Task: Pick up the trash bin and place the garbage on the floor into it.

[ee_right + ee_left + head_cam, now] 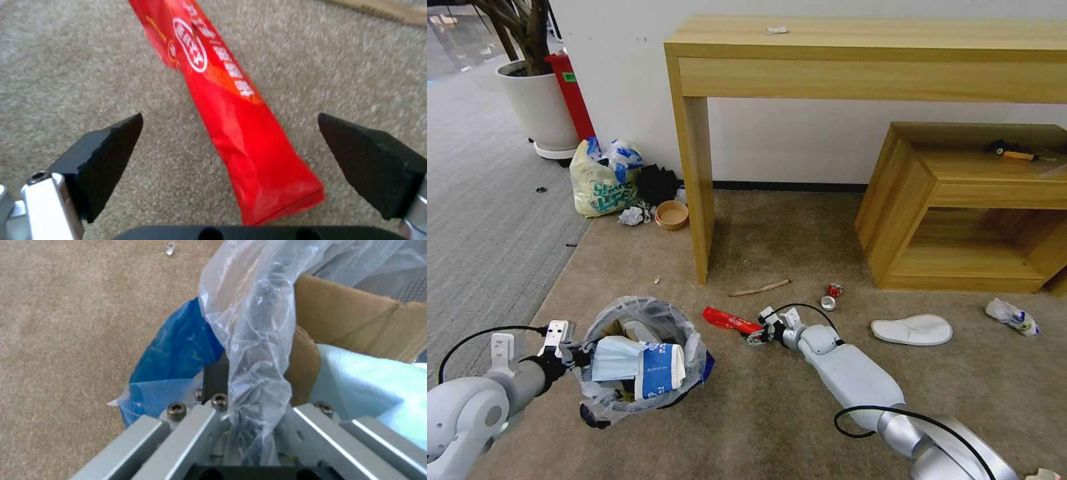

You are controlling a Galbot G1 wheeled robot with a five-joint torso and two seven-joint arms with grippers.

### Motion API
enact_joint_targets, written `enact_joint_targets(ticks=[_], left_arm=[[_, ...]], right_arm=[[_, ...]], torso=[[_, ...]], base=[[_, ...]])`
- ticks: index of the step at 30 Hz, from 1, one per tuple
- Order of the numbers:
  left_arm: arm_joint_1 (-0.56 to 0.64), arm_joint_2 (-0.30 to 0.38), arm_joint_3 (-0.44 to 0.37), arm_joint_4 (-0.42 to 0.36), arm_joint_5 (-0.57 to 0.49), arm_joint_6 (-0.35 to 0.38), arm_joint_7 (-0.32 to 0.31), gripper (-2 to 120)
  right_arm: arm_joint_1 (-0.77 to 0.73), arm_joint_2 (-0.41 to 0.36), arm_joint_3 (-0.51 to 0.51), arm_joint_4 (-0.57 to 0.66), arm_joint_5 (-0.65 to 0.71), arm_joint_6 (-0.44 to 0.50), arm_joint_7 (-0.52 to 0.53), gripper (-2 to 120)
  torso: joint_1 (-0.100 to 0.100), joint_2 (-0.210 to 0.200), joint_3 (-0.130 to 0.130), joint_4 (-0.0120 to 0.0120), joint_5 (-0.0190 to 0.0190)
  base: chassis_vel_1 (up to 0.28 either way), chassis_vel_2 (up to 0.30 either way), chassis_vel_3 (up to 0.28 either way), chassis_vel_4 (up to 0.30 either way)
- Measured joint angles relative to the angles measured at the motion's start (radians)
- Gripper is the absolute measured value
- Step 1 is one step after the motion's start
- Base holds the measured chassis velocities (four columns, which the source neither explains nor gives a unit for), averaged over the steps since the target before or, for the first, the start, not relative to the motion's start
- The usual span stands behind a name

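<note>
Tan-brown carpet, the floor (800, 413), carried the lot. One wooden console table (867, 50) stood at twelve o'clock, one low wooden shelf unit (960, 207) at two o'clock.

One trash bin (640, 353), black, clear-lined, with a blue patch at its rim, hung at eight o'clock in the head view. The left gripper (575, 357) was clamped on its rim, the liner bunched between the fingers in the left wrist view. Inside: one blue-white paper cup (659, 370), one pale blue face mask (615, 358), brown cardboard (356, 313).

One white slipper (912, 329) lay at three o'clock, long axis running nine-to-three.

One red wrapper (732, 321) lay near centre, long axis running ten-to-four, its near end between the fingers of the right gripper (755, 337). Those fingers (106, 156) stood wide apart, one each side of the wrapper, neither touching it.

One crumpled plastic piece (1014, 317) lay at the far three o'clock edge. One brown cardboard strip (759, 288) and one crushed can (831, 297) lay toward the table from the wrapper.
</note>
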Motion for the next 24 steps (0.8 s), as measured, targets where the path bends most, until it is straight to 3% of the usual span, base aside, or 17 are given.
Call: enact_joint_targets(ticks=[24], left_arm=[[0.016,-0.015,-0.002,-0.025,0.012,0.000,-0.006,0]], right_arm=[[0.049,0.078,-0.003,-0.177,0.002,-0.012,0.042,99]], torso=[[0.000,0.000,0.000,-0.0001,-0.0001]], base=[[0.000,0.000,0.000,0.000]])
